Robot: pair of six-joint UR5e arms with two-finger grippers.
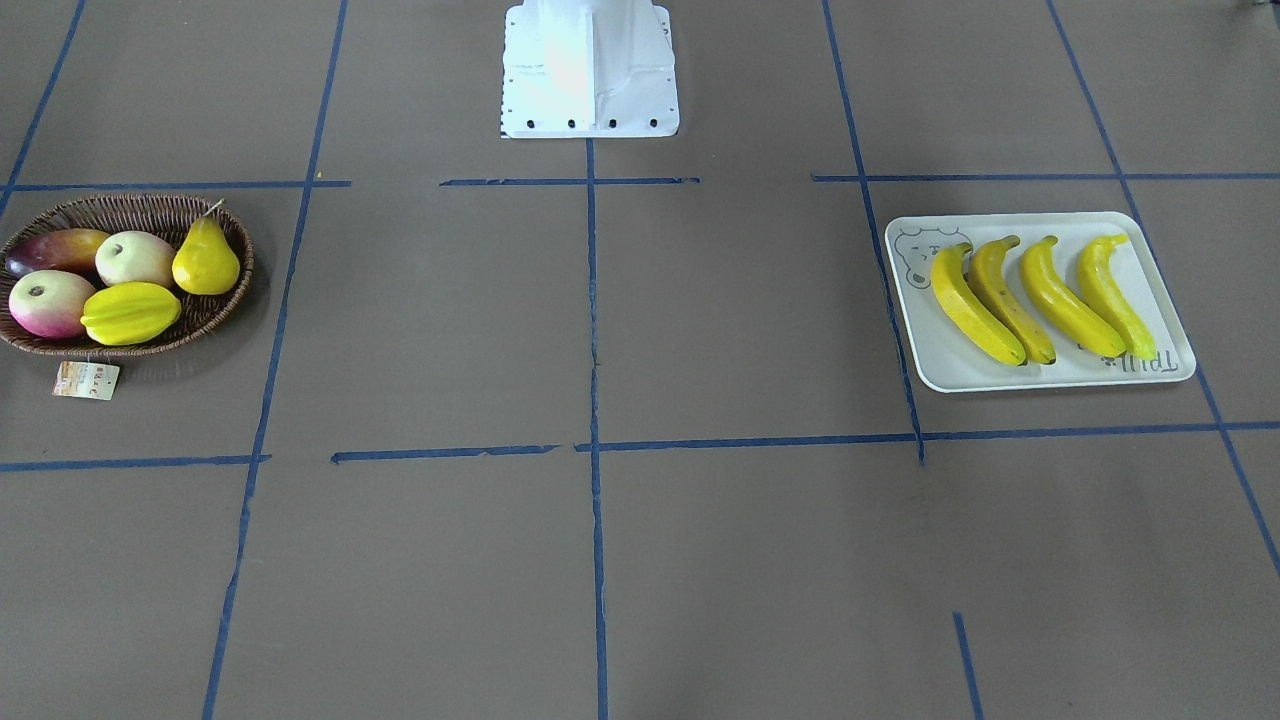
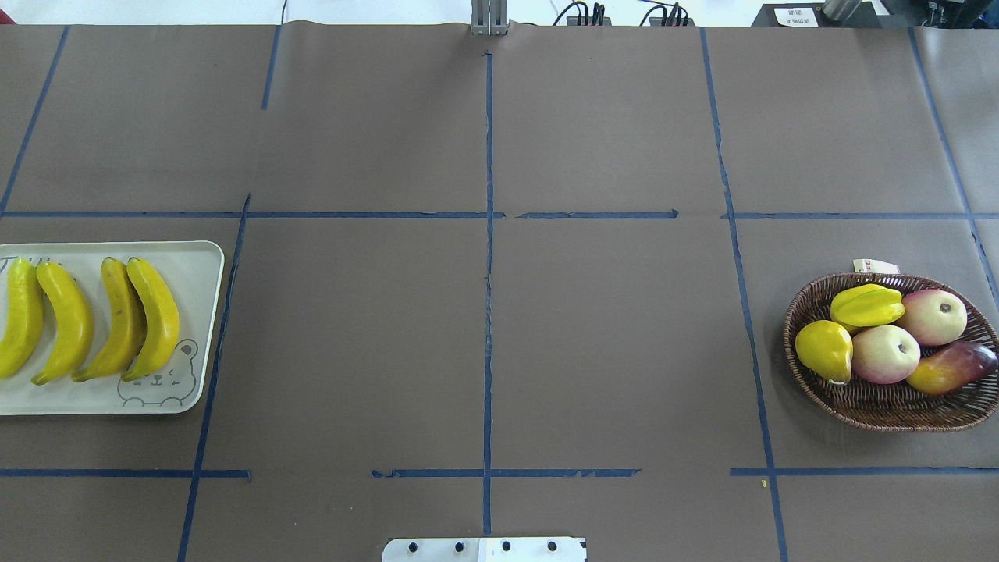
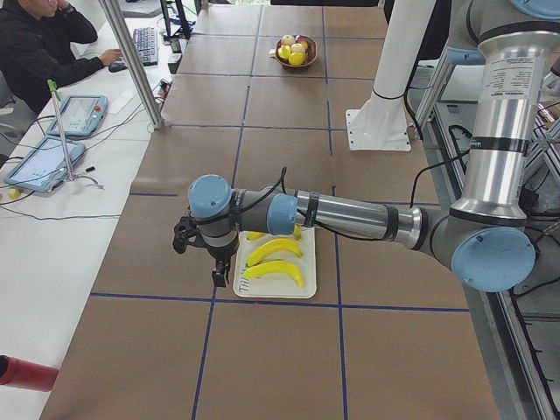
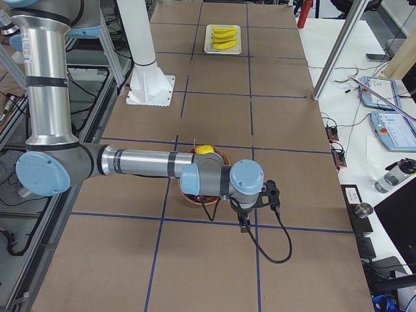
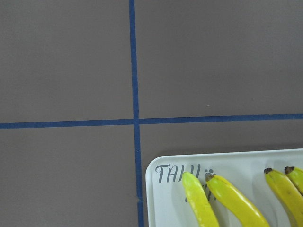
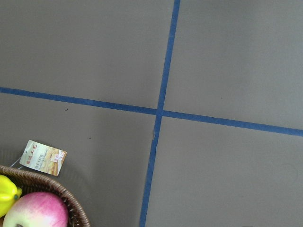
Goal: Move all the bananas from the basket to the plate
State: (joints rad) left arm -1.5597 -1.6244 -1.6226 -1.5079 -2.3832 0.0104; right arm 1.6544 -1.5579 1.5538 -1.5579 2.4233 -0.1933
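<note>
Left end effector point(image 3: 219, 278), right end effector point(image 4: 244, 225): both empty, side views only, open or closed unclear | bananas point(image 1: 1062, 302) plated

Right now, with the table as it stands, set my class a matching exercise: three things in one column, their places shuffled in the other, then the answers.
Things:
1. bananas
2. pear
3. tag

Places:
A. in the basket
B. on the table
C. on the plate

Pairs: 1-C, 2-A, 3-B.

Silver-tubed arms point(image 3: 350, 213), pale-blue joint caps point(image 3: 209, 194), looping black cable point(image 4: 272, 261), white pedestal point(image 1: 590, 70), seemingly black left claw point(image 3: 219, 278)
</note>
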